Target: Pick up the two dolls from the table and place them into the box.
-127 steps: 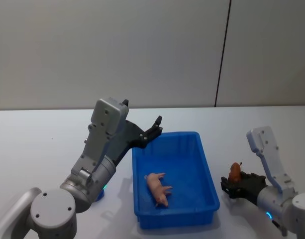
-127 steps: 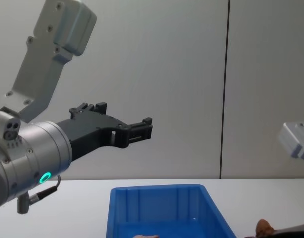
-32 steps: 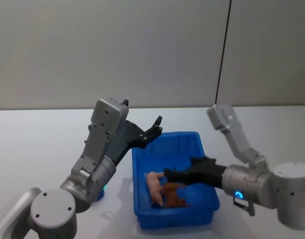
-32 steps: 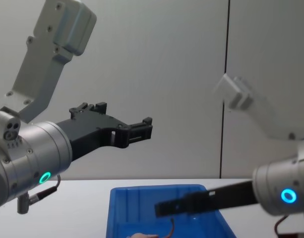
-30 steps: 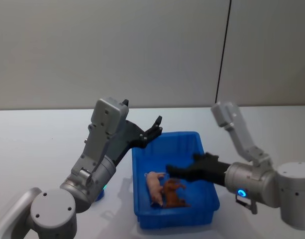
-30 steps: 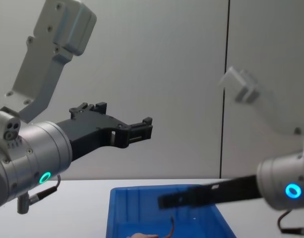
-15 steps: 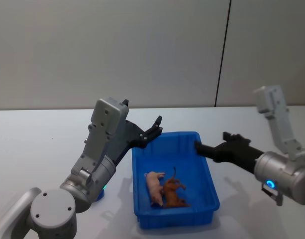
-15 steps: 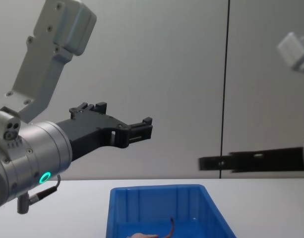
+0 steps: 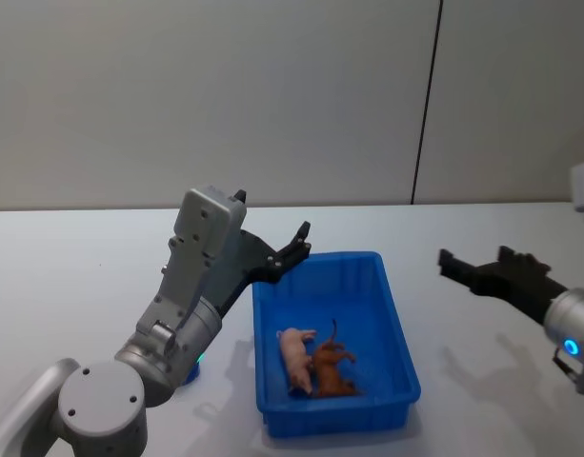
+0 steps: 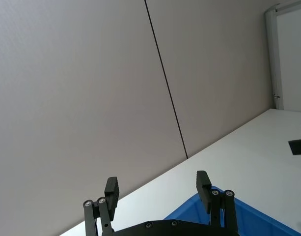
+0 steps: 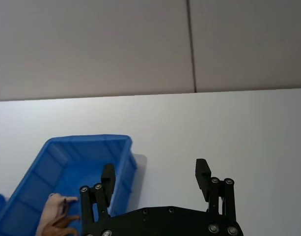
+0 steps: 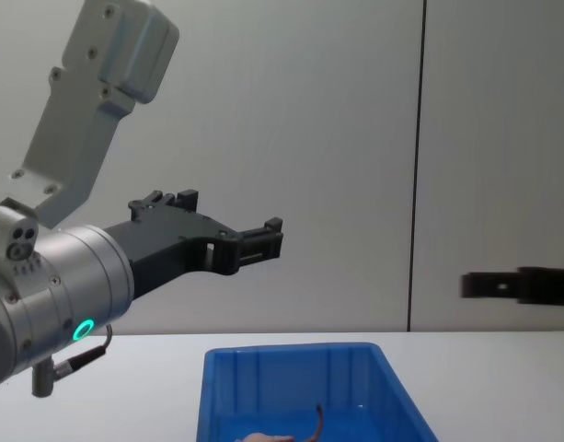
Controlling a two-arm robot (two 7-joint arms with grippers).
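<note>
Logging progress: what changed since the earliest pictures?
The right gripper carried the brown doll from the table into the box, let it go beside the pink doll, and drew back to the right, open. The left gripper stayed raised by the box; the box did not move.

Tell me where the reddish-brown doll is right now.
In the head view the reddish-brown doll lies inside the blue box, toward its near end, close beside the pink doll on that doll's right.

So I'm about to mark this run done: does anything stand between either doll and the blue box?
Nothing visible does. The pale pink doll and the reddish-brown doll both lie inside the blue box, side by side. The left gripper and the right gripper are open, outside it.
</note>
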